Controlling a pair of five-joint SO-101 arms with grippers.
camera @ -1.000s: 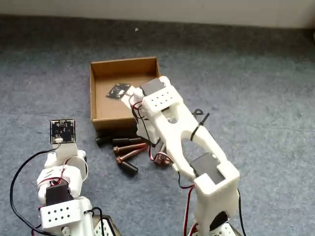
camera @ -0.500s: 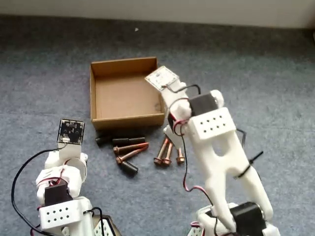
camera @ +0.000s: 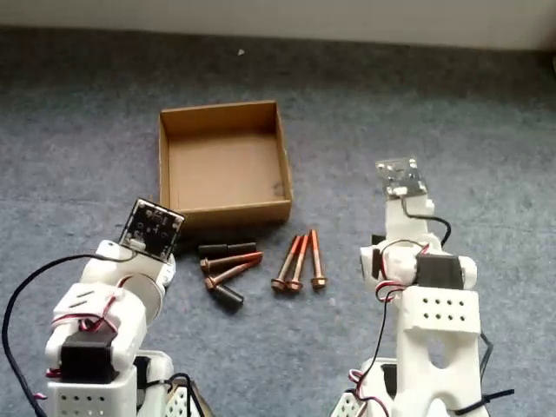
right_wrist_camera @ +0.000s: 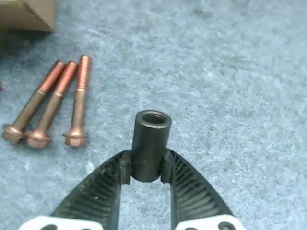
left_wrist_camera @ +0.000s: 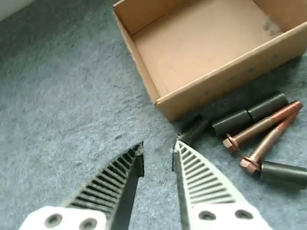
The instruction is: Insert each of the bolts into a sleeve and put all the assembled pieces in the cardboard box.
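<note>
From above, my cardboard box [camera: 228, 212] sits empty, with five loose bolts [camera: 297, 261] lying just in front of it. Left wrist: the left gripper [left_wrist_camera: 158, 146] hangs open over the carpet [left_wrist_camera: 72, 96], near a dark sleeve [left_wrist_camera: 194, 130]. Right wrist: the right gripper [right_wrist_camera: 145, 163] pinches a sleeve [right_wrist_camera: 151, 134] bore-outward, I judge so it can take a bolt.

Grey carpet-like desk [camera: 486, 130]; pale strip [camera: 347, 16] along its far edge; small white speck [camera: 241, 52] on the grey near that strip.
</note>
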